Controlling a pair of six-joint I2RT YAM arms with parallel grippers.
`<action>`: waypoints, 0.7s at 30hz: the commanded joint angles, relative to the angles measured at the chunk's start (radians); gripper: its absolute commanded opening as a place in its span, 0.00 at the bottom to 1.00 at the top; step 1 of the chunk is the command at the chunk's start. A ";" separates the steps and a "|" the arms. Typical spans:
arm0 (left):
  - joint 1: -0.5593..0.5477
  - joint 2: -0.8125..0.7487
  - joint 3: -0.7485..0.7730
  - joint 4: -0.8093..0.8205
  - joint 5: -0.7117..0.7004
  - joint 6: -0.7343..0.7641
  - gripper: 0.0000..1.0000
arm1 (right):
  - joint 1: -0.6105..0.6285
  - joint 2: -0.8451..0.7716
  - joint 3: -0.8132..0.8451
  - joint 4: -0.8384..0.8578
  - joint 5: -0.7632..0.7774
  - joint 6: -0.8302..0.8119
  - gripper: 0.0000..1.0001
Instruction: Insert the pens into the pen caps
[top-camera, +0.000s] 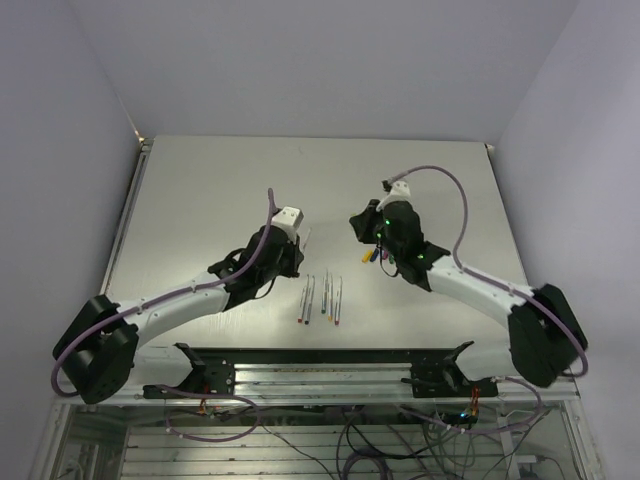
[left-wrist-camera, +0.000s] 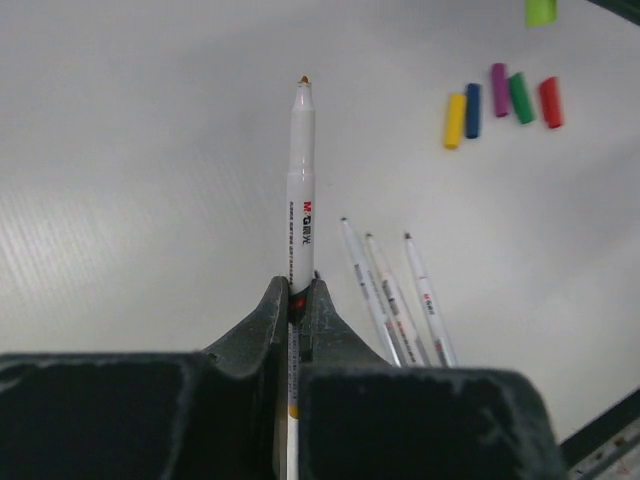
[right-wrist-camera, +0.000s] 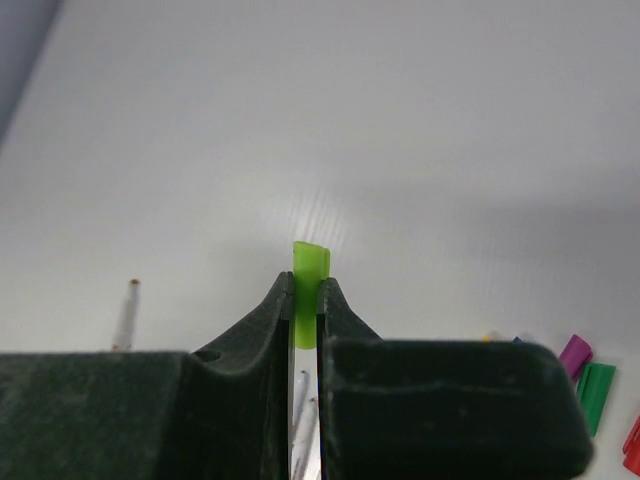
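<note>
"Left wrist view: what's L gripper doing?"
"It's clamping tight on a white pen, tip pointing away, left of the cap row."
"And R gripper?"
"It's pinching a lime cap, jaws nearly closed, hanging close by that row. Spare pens are lying side by side, near-left of the row."

1. Table: smooth, pale, softly shiny sheet.
2. Pen in the left hand: smooth, glossy white plastic.
3. Caps at two o'clock from it: shiny coloured plastic.
4. Lime cap: smooth, slightly translucent plastic.
5. Right hand: dark, matt, grainy plastic.
</note>
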 joint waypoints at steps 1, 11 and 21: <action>-0.007 -0.064 -0.073 0.238 0.127 0.020 0.07 | -0.009 -0.151 -0.141 0.250 -0.029 0.015 0.00; -0.066 -0.073 -0.093 0.413 0.219 -0.020 0.07 | -0.009 -0.296 -0.366 0.667 -0.101 0.071 0.00; -0.098 -0.028 -0.074 0.482 0.292 -0.076 0.07 | -0.009 -0.312 -0.430 0.885 -0.154 0.066 0.00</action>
